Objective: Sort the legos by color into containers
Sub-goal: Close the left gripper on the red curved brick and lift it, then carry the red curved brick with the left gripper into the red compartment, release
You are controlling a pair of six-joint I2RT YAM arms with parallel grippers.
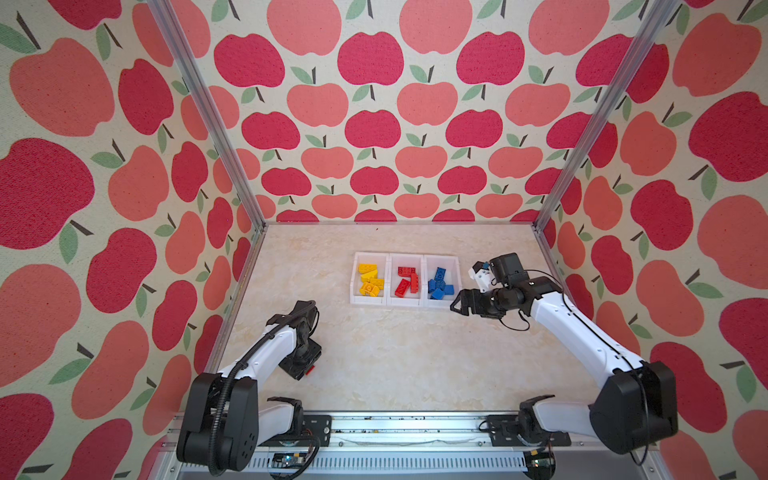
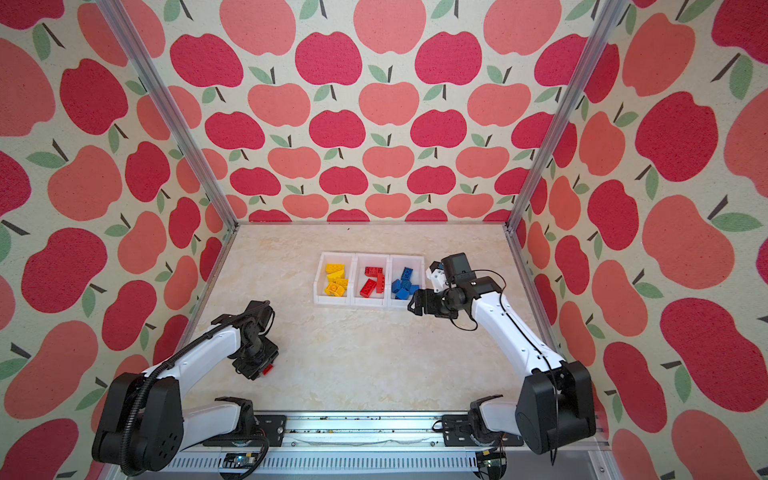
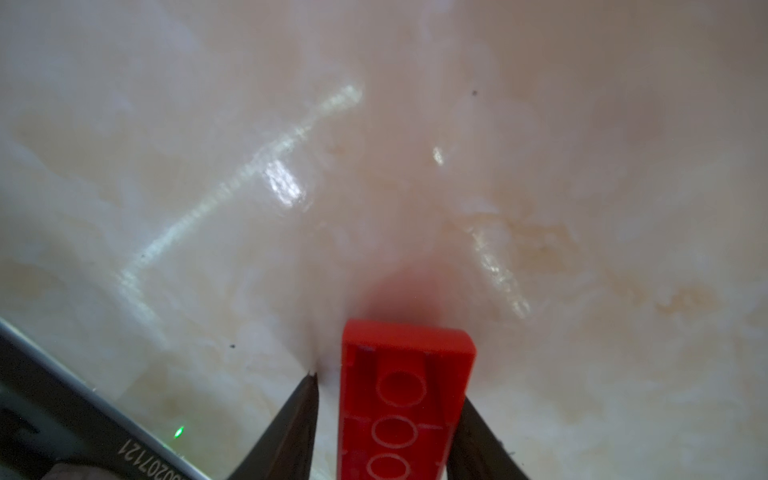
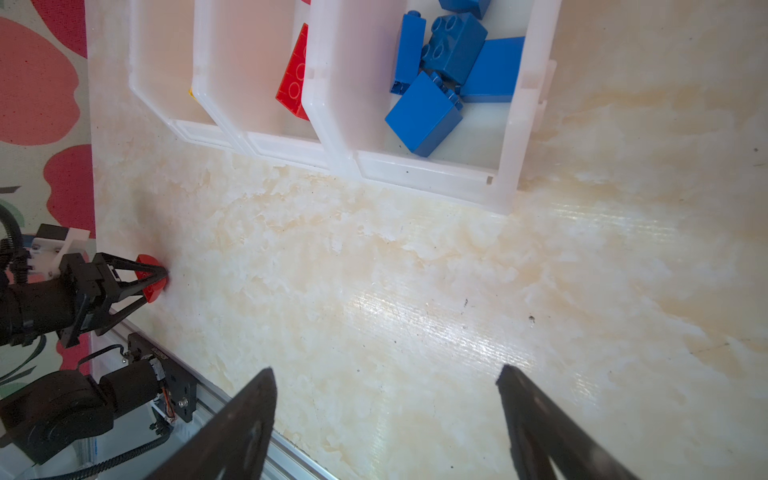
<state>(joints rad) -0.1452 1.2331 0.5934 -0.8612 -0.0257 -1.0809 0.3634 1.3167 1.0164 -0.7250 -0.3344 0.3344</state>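
The left gripper (image 3: 390, 388) points down at the near left part of the table (image 1: 395, 365), its jaws astride a red brick (image 3: 403, 374) at the tabletop, well apart from the containers (image 1: 405, 302). One finger touches the brick's side and the other stands a sliver off, so I cannot tell whether it is clamped. The right gripper (image 1: 457, 302) hangs wide open and empty just beside the containers, which hold yellow legos (image 1: 370, 278) on the left, red legos (image 1: 406, 280) in the middle and blue legos (image 1: 438, 284) on the right

2 top views: high, downward, whole table (image 1: 395, 353) | left wrist: close | right wrist: low, shares containers (image 4: 415, 174) upper centre
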